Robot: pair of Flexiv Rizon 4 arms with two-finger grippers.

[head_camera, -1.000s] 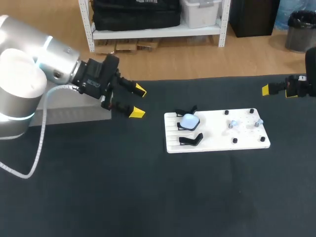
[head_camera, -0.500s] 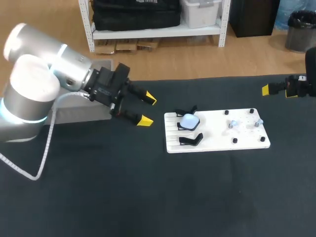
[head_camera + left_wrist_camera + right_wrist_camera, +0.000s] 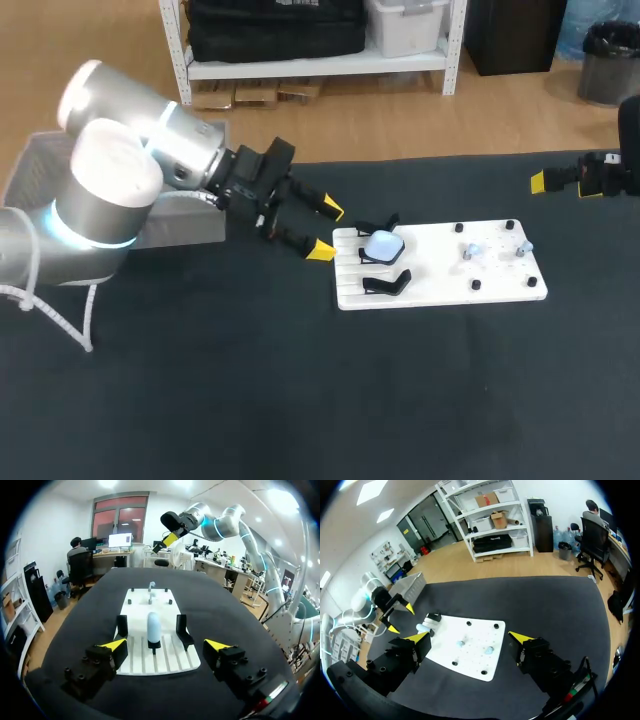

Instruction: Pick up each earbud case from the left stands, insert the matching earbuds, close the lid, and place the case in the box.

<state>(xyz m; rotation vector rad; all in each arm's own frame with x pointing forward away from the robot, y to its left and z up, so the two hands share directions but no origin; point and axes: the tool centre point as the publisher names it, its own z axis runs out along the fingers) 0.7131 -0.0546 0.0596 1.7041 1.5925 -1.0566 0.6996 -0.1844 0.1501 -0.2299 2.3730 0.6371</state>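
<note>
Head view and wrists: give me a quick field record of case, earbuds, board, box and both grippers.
case: light blue, at the board's left end, between two black clips, untouched
earbuds: two pale pieces among pegs at the board's right end
board: white, flat on the table
left gripper: open, empty, at the board's left edge, case straight ahead
right gripper: open, empty, well clear of the board
box: grey, at the table's left edge; contents hidden

Left arm [image 3: 150, 150]: enters from the left, stretched toward the middle, wrist tilted down.
Left gripper [image 3: 326, 230]: fingers spread wide apart.
Right arm [image 3: 630, 140]: at the far right edge.
Right gripper [image 3: 469, 638]: fingers spread wide apart.
</note>
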